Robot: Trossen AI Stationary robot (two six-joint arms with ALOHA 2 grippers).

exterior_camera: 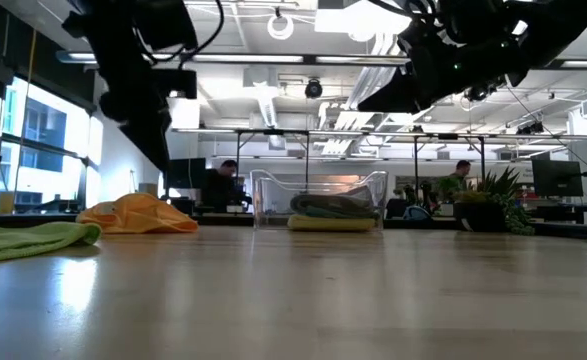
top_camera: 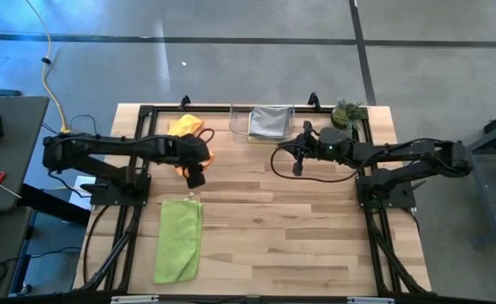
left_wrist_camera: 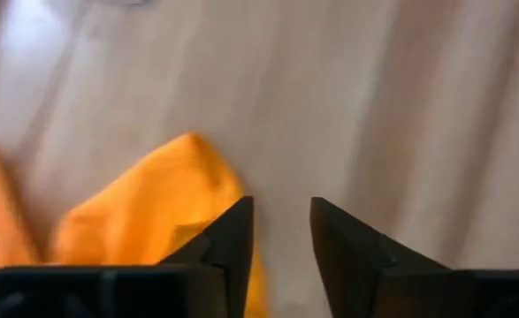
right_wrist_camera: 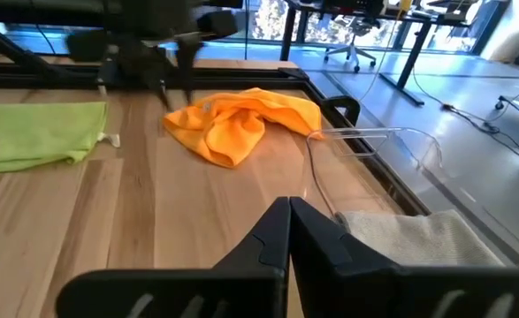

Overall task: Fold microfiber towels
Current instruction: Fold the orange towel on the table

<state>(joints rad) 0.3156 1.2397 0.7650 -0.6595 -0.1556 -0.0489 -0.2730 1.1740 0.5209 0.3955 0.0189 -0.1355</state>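
- The left gripper [left_wrist_camera: 281, 231] has its jaws spread a little with bare wood showing in the gap; nothing is pinched. In the high view it hangs left of centre, at the lower edge of the orange towel [top_camera: 188, 133].
- The orange towel lies crumpled; the left arm covers part of it from above, and the left wrist view shows it blurred and cut off.
- The right gripper [right_wrist_camera: 288, 231] has its jaws pressed together, empty, right of centre near the clear bin [top_camera: 263, 123].
- A grey towel [top_camera: 270, 120] lies in the bin; the low view hints at more cloth under it, colours unclear.
- The lime green towel [top_camera: 178, 240] lies flat, lower left.
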